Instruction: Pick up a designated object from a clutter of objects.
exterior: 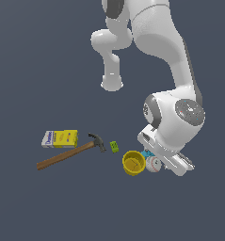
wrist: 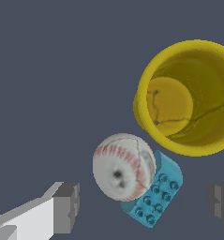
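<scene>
Arm is bent low over the exterior view's right end of the clutter. Its wrist and hand body cover the jaws (exterior: 166, 162) there, so the fingers cannot be made out in that view.

Wrist view: two dark grey fingertips (wrist: 66, 206) are visible, the other cut off by the picture edge. They stand wide apart, with nothing between them in contact; jaws open and empty. The baseball (wrist: 123, 166) and the teal block (wrist: 155, 197) lie in the span between the fingertips but further out, not level with the pads as far as can be judged.

Baseball: white, red stitching, resting on the tabletop (wrist: 48, 84). It sits just beside the yellow cup (wrist: 188, 103) and overlaps the teal block in the wrist view; whether it actually touches either cannot be told. In the exterior view the baseball (exterior: 153, 164) is only partly seen, wedged between the yellow cup (exterior: 133, 163) and the hand; the teal block (exterior: 147, 154) shows as a sliver behind it.

Yellow cup: stands upright, mouth toward the camera in both views; far rim cropped in the wrist view.

Well apart, toward the exterior view's left: small green block (exterior: 114, 146), wooden-handled hammer (exterior: 69, 153) and yellow-and-white box (exterior: 60, 139). The print on the box is too small to read.
</scene>
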You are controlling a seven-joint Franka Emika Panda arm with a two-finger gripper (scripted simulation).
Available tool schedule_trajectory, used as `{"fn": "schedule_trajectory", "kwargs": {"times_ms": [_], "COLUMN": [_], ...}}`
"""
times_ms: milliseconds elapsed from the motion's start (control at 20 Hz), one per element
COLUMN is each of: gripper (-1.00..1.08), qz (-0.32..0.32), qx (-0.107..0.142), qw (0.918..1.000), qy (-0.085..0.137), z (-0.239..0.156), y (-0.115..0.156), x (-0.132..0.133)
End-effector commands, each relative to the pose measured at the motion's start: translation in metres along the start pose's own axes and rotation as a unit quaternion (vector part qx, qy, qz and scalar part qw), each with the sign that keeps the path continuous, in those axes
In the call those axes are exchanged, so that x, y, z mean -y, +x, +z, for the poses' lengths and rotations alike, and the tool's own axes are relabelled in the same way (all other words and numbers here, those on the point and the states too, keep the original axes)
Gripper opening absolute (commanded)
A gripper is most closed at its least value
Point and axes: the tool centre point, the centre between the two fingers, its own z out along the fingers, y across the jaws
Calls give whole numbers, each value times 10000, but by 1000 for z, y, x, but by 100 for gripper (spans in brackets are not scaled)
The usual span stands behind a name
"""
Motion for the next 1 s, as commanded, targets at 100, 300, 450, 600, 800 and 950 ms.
{"fn": "schedule_trajectory", "kwargs": {"times_ms": [100, 300, 450, 600, 800, 950], "gripper": [100, 100, 100, 100, 100, 100], "qz": [194, 259, 241, 244, 253, 260], "qx": [-11, -14, -11, -12, -13, -14], "qw": [9998, 9997, 9997, 9997, 9997, 9997], "qy": [-7, -11, -13, -13, -12, -11], "z": [10, 14, 14, 20, 39, 55], "y": [-4, -6, -6, -6, -6, -6], "x": [5, 6, 6, 6, 5, 5]}}
